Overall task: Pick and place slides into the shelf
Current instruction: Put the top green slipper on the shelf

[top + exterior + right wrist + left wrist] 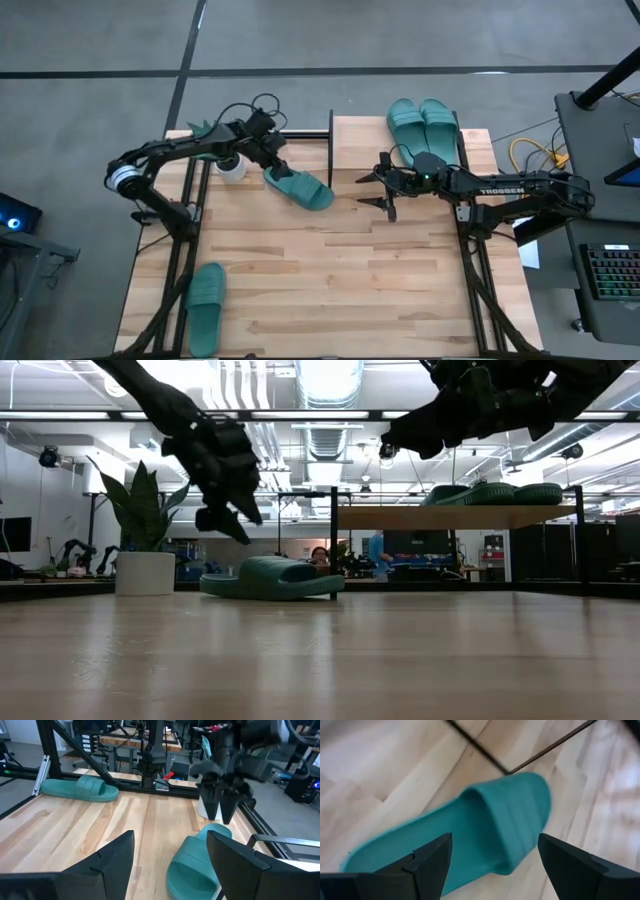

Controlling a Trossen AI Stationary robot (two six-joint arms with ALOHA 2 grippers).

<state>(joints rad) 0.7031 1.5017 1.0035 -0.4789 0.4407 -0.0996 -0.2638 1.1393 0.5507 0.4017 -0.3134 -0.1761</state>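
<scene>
Slide (pixel 298 187) under open, empty L pincer (pixel 279 160)

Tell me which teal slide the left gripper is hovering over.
The slide lying at an angle in front of the shelf, just under the open left gripper. Two others sit on the shelf top, and the fourth lies alone at the table's near left corner.

Both arms reach in over the tabletop (pixel 330 270). The left gripper (pixel 278 168) hangs above the tabletop's far left part, fingers (pixel 432 860) spread wide and pointing down; the right gripper (pixel 374 190) hovers near its far middle, fingers (pixel 112 855) likewise parted, nothing between them.
</scene>
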